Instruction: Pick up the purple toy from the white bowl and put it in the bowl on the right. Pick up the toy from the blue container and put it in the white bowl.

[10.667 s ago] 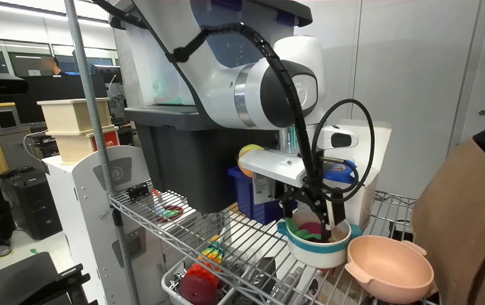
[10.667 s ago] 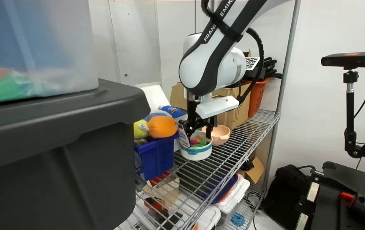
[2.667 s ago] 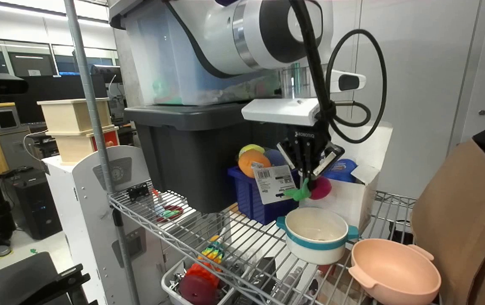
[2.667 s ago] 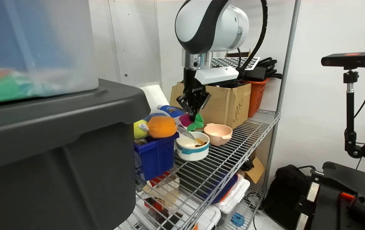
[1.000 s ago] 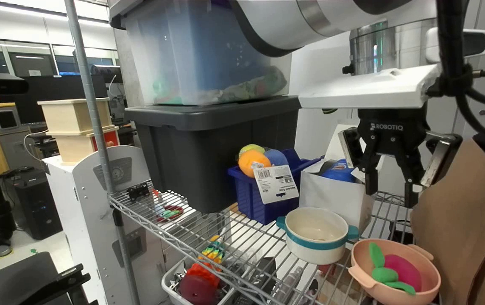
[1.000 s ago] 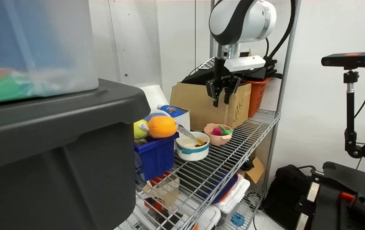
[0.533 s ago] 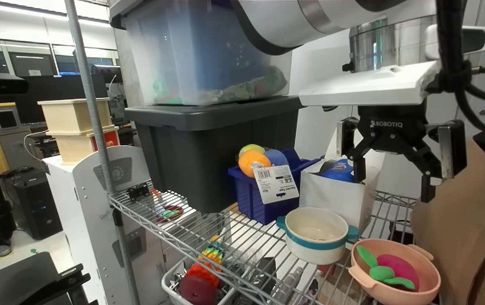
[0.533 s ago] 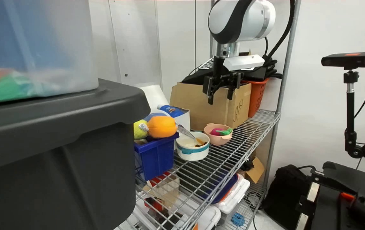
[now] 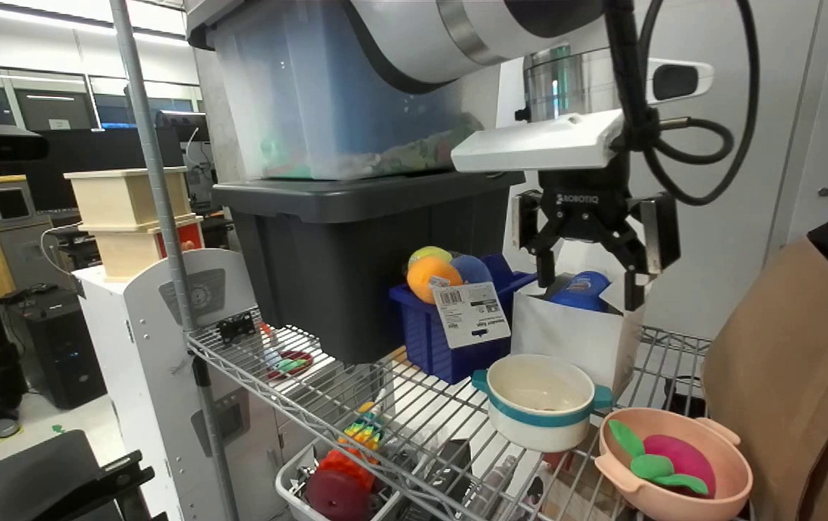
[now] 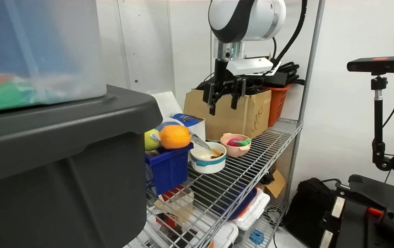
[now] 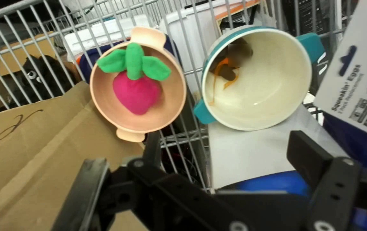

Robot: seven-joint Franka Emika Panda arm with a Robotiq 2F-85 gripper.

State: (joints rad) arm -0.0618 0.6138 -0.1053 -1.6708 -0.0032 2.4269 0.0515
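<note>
The purple toy, magenta with green leaves, lies in the peach bowl on the right; toy, bowl. The white bowl with teal handles stands beside it and holds a small brown and orange thing. The blue container holds an orange toy, a yellow-green one and a blue one. My gripper is open and empty, high above the white box.
A white box with a blue bottle stands behind the white bowl. A cardboard box is behind the peach bowl. A card tag hangs over the blue container's front. A tall black bin flanks it. All stand on a wire shelf.
The purple toy was lifted from the white bowl and released into the peach bowl. The gripper then opened wider and moved back from above the peach bowl toward the white bowl and blue container.
</note>
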